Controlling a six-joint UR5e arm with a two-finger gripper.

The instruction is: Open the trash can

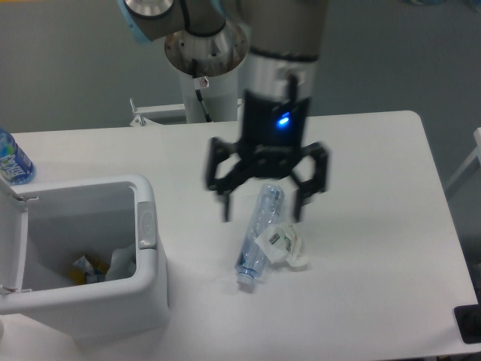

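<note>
The white boxy trash can [154,293] stands at the table's front left. Its lid [10,226] is swung up at the left, and the inside shows some litter. A small grey push-button [146,223] sits on its right rim. My gripper [261,212] hangs open and empty over the middle of the table, to the right of the can. Its fingers straddle the upper end of a crushed clear plastic bottle [255,244] that lies on the table below.
A blue-labelled bottle [13,162] stands at the far left edge behind the can. The arm's white base post [203,83] rises at the table's back edge. A black object [470,323] sits at the front right corner.
</note>
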